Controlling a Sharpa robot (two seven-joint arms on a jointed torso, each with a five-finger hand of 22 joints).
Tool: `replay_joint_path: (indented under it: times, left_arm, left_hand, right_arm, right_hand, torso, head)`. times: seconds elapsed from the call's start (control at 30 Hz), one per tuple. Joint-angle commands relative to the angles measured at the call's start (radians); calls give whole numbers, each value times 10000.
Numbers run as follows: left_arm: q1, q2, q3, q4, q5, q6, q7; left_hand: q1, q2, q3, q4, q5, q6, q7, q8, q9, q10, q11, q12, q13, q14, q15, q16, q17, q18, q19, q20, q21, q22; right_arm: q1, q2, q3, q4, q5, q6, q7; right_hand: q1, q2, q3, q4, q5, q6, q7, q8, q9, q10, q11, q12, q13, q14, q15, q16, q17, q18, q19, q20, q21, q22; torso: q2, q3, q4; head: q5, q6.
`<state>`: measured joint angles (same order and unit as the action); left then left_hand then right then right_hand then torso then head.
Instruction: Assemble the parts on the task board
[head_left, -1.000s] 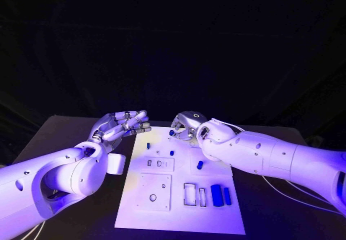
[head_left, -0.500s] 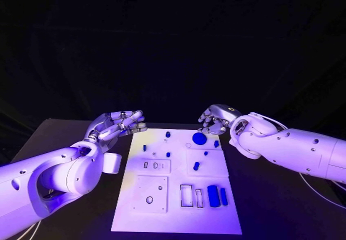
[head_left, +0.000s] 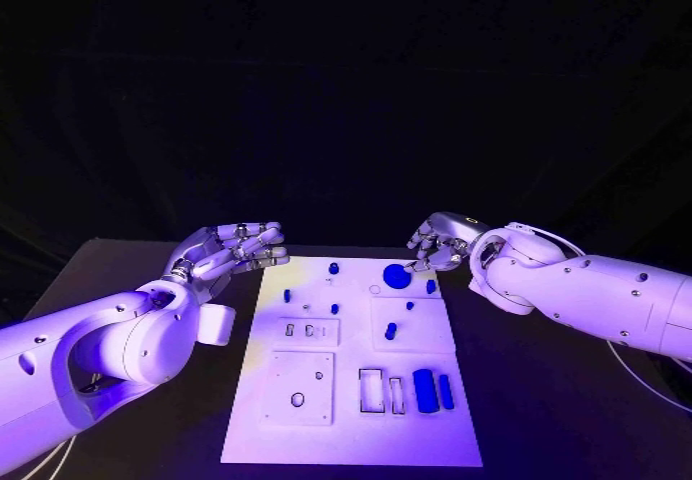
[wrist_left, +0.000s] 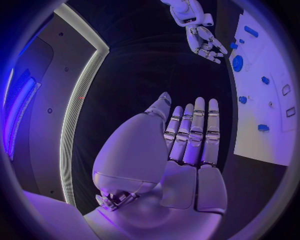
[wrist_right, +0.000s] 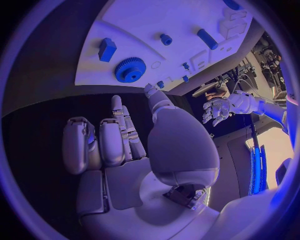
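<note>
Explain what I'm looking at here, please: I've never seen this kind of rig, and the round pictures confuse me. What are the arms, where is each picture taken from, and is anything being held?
This is a two-armed robot at a black table. The square picture comes from a camera on its head, looking down. The two round ones come from fisheye cameras at each wrist, behind that arm's own hand, so straight edges bend.

The left hand and the right hand are silver and many-fingered, on white arms. Both hover beside the far end of the task board, the white plate in the middle. Neither holds anything: the left hand's fingers are stretched out in its wrist view, the right hand's loosely bent.

On the board lie small blue parts, among them a blue gear near the far end and a long blue block near the robot.
</note>
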<state>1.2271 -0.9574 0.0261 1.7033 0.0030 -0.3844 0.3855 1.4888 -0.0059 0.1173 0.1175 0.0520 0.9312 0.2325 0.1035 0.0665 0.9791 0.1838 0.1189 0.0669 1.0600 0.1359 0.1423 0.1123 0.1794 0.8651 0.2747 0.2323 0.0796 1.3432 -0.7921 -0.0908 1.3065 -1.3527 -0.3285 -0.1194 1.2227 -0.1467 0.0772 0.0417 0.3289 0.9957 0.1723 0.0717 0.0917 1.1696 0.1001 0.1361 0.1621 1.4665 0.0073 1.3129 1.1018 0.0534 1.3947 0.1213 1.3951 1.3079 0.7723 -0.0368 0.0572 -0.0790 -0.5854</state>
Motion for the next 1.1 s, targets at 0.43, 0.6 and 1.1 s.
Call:
replay_joint_path:
  times: [0.43, 0.6, 1.1]
  left_arm:
    - [15, 28, 9, 61, 56, 333, -219]
    - [16, 33, 9, 73, 56, 321, -226]
    - [16, 45, 8, 54, 56, 308, -240]
  left_hand:
    - [-28, -47, 98, -13, -1, -58, 112, -65, -12, -18, 46, -65, -6, 46, 37, -25, 17, 50, 47, -5, -2, -14]
    - [-32, -50, 101, -13, -1, -59, 116, -66, -12, -20, 48, -66, -6, 45, 39, -25, 18, 50, 48, -4, -2, -15]
    - [-38, -53, 105, -13, -2, -59, 119, -66, -11, -21, 50, -67, -5, 46, 40, -24, 19, 50, 48, -4, -3, -16]
  right_arm:
    - [-163, 515, -12, -347, -434, 636, -161]
    - [-212, 618, -16, -421, -582, 741, -226]
    - [-296, 804, -18, -679, -742, 1018, -383]
  right_hand:
    - [886, 270, -1243, 312, 257, -31, -269, 295, 163, 188, -361, 2719, 2015, 215, -242, 219, 247, 53, 130, -235, 83, 314]
    - [1241, 517, -1752, 529, 415, -88, -320, 443, 242, -1009, -453, 5984, 4767, 380, -242, 715, 1056, -21, 380, -309, 300, 696]
    - [1544, 829, -2343, 831, 535, -263, -182, 655, 336, 1974, -270, 12730, 11814, 808, -78, 2096, 3610, -240, 985, -144, 927, 1606]
  torso:
    - [-1, -13, 10]
    - [0, -7, 18]
    - [1, 0, 8]
  head:
    - [-16, -53]
    - [-8, -78]
    - [6, -97]
